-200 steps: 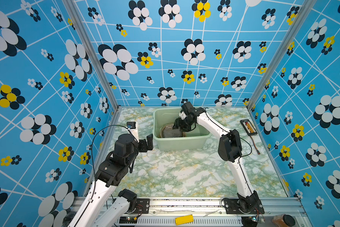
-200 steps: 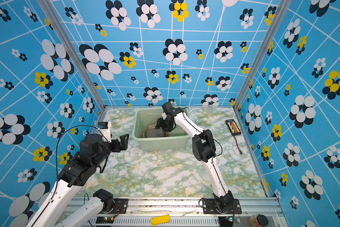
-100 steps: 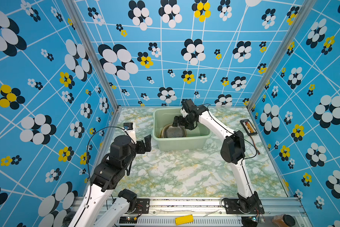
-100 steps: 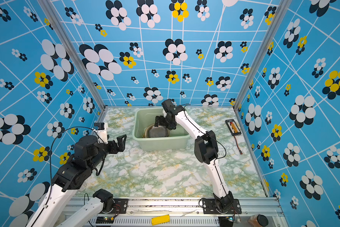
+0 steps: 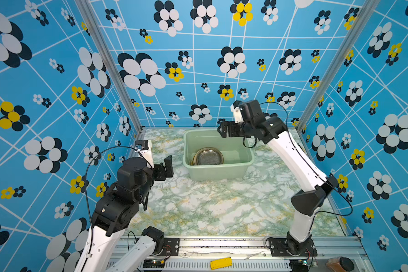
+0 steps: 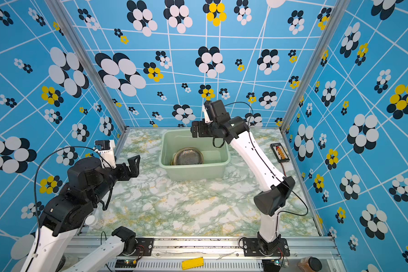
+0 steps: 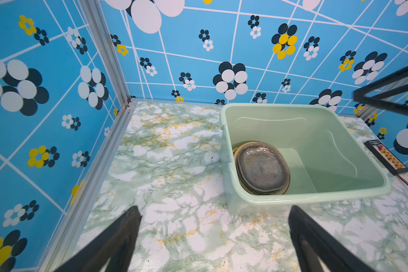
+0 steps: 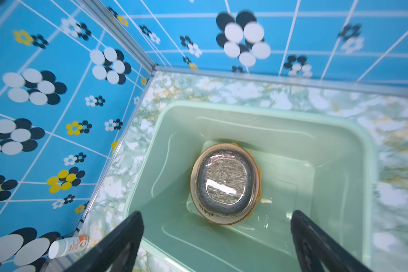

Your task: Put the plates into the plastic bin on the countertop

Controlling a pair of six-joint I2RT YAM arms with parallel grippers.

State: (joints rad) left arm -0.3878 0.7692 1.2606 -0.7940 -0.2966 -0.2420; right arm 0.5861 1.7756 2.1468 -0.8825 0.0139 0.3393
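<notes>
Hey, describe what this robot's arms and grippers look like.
The left arm and right arm have white link shells, black joint housings and thin black cables looping outside. The left gripper and right gripper are black, with slim, open-framed triangular fingers.

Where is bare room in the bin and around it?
The plates crowd the left side of the plastic bin; its floor toward the right wall is bare. The countertop from the bin's front wall to the arm bases is free. The right end effector hangs over the bin's back.
</notes>
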